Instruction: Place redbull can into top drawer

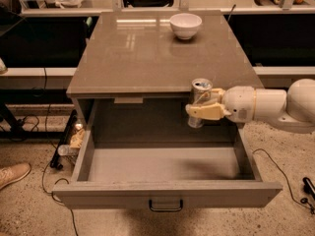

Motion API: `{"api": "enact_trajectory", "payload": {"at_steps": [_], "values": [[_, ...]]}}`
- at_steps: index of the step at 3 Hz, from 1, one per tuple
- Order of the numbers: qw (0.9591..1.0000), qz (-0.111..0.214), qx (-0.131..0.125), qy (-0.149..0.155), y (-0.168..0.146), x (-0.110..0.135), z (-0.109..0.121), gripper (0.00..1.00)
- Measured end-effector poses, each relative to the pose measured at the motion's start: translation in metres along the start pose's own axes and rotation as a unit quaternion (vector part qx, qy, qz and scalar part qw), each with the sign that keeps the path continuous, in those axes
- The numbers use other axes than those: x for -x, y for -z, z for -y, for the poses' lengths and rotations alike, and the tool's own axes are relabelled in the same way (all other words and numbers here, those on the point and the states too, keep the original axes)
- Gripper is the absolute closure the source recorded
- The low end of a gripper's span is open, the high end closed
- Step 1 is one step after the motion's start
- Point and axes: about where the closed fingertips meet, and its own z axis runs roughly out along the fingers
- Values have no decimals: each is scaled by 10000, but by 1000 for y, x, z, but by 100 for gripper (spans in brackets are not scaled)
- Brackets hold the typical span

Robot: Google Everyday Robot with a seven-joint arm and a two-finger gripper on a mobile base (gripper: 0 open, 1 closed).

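Redbull can (pixel 201 91): standing upright inside the claw (pixel 198 110), being clamped around its middle by the tan fingers (pixel 212 111), with the shiny top showing above the claw and the base showing below it. Hanging in the air just in front of the counter (pixel 147 53) edge, over the rear right part of the open top drawer (pixel 167 191), with the drawer floor lying below the claw and apart from the base.

Handling, as a judgement only:
- Likely behaving as a light, thin-walled metal cylinder, stiff along its height but denting under a hard squeeze.
- Smooth painted sides probably slipping under a loose grip. Full or empty: not being shown.
- Tall and slim, so tipping easily when being set down off-vertical.

Taking hold: gripping at mid-height across the round body, pads on opposite sides, axis vertical, as being done now; avoiding the tapered top and the rim.

White bowl (pixel 185 24): sitting on the counter well behind the claw, not touching anything.
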Motion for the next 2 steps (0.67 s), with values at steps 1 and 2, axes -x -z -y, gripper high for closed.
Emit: {"api": "enact_trajectory", "payload": {"at_steps": [1, 2], "values": [[9998, 159, 138, 6, -12, -42, -3, 100], [9998, 159, 138, 6, -12, -42, -3, 100]]}}
